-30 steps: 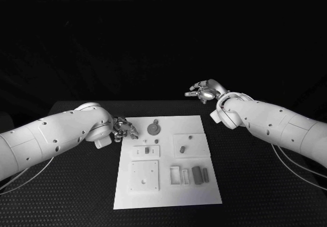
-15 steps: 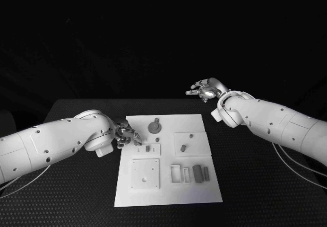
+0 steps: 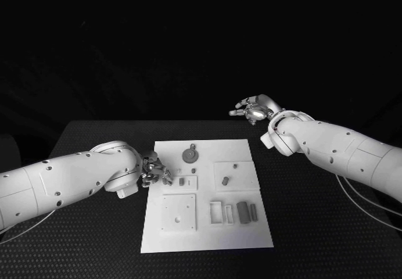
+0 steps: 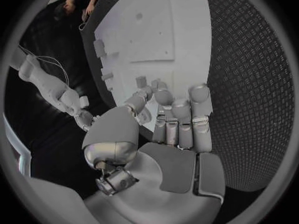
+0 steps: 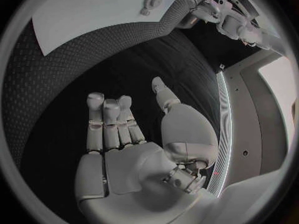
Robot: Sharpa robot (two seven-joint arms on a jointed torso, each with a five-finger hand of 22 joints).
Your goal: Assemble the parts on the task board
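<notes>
Silver left hand [image 3: 154,170], fingers closed on a part at the board [image 3: 210,244] edge, should move the part [image 3: 182,182] slowly.

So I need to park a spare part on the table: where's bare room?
Bare black table lies right of the task board, below the right arm, and beyond the board's far edge. Crowded: the board's left edge, where the left robot hand hovers, and its middle, with grey parts.
</notes>
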